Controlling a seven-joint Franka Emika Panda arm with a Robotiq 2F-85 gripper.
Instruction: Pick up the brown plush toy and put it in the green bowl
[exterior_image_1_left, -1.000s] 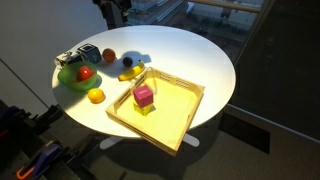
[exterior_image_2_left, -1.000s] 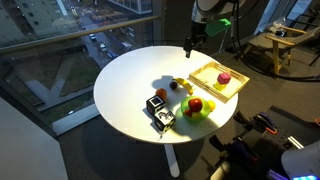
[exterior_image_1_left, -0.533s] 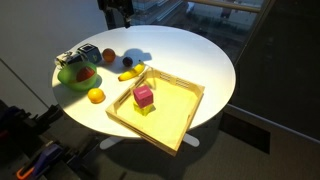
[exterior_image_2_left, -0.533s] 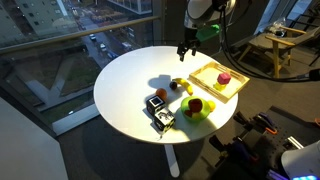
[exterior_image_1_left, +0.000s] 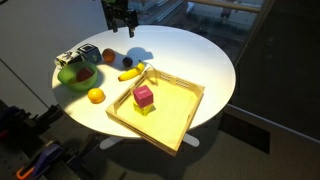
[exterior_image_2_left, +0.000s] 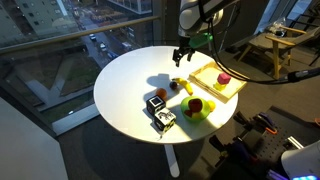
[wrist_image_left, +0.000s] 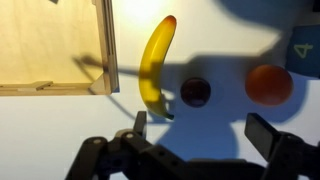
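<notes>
Fingers (wrist_image_left: 262, 133) spread wide above the brown plush toy (wrist_image_left: 195, 92) — it lies just beside the banana (wrist_image_left: 155, 62).

on a round white table (exterior_image_1_left: 190, 50): square wooden tray (exterior_image_1_left: 175, 112) holding a pink block (exterior_image_1_left: 144, 95); yellow banana (wrist_image_left: 155, 62) lying just beside the tray's corner; orange fruit (wrist_image_left: 268, 85) near the banana.

- An exterior view looks steeply down on the round white table (exterior_image_1_left: 200, 60) from close by, nearest the wooden tray (exterior_image_1_left: 175, 105).
- An exterior view stands farther back, taking in the whole table (exterior_image_2_left: 125, 85).
- The wrist view faces straight down, close above the tabletop; all three share the tray corner (wrist_image_left: 50, 40) and the banana (wrist_image_left: 155, 60).
</notes>
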